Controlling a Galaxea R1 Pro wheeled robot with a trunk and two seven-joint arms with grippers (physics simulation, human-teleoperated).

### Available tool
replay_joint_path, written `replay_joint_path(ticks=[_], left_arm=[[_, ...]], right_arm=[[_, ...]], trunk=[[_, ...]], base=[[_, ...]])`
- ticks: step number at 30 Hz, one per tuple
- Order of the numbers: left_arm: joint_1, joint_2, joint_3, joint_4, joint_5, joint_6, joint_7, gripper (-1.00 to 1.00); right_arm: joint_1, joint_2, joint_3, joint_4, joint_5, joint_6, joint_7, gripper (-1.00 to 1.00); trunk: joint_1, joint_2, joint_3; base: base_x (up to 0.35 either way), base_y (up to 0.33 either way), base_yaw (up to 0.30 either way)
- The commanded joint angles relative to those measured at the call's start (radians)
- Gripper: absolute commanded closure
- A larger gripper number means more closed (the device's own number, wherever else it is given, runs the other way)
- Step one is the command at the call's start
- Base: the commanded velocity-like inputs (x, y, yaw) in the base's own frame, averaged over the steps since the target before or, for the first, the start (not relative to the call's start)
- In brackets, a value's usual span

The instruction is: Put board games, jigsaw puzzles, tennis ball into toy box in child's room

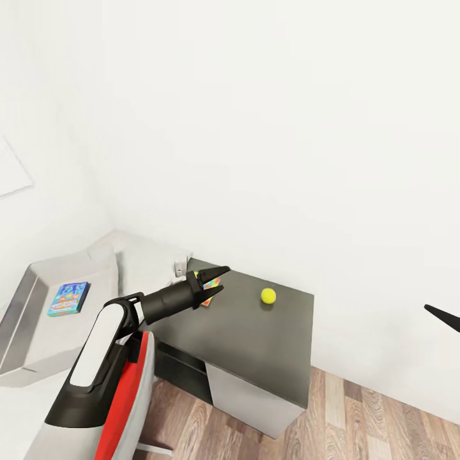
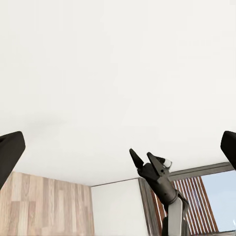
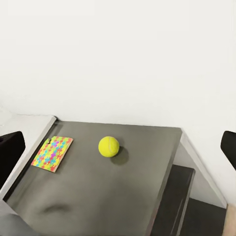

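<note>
Left claw [image 1: 214, 281] open w/ nothing held, hovering above the jigsaw puzzle [image 1: 206, 299] at the back of the dark counter [image 1: 255, 358]. Tennis ball [image 1: 268, 296] on same counter, beside the puzzle on the side away from the toy box [image 1: 38, 332], blue board game [image 1: 68, 298] already inside. Right claw [image 1: 444, 317] off past the ball, beyond counter's edge; jaws spread, empty. Left arm nearer the puzzle.

We see the yellow-green tennis ball [image 1: 268, 295] centre-right on the dark table [image 1: 255, 345], a multicolour jigsaw puzzle [image 3: 52, 153] flat beside it, a blue board game [image 1: 68, 298] inside the grey toy box [image 1: 25, 300], lower left.
</note>
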Motion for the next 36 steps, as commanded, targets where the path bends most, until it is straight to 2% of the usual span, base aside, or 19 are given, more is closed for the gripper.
replay_joint_path(ticks=[1,13,22,36], left_arm=[[-0.001,0.000,0.001,-0.001,0.009,0.003,0.009,-1.00],[0.000,0.000,-0.001,-0.001,0.010,0.003,0.006,-1.00],[0.000,0.000,0.000,-0.004,0.010,0.004,0.000,-1.00],[-0.001,0.000,0.001,-0.004,0.010,0.005,0.006,-1.00]], right_arm=[[-0.001,-0.001,-0.001,0.000,0.001,0.007,0.004,-1.00],[-0.001,0.002,-0.002,0.000,-0.003,0.068,0.006,-1.00],[-0.001,0.008,0.004,0.002,-0.002,0.074,0.008,-1.00],[-0.001,0.032,0.003,0.015,-0.002,0.074,0.009,-1.00]], trunk=[[0.001,-0.002,-0.002],[0.001,-0.002,-0.002],[0.001,-0.002,-0.002],[0.001,-0.002,-0.002]], base=[[0.000,0.000,-0.023],[0.000,0.000,-0.009],[0.000,0.000,-0.001],[0.000,0.000,0.000]])
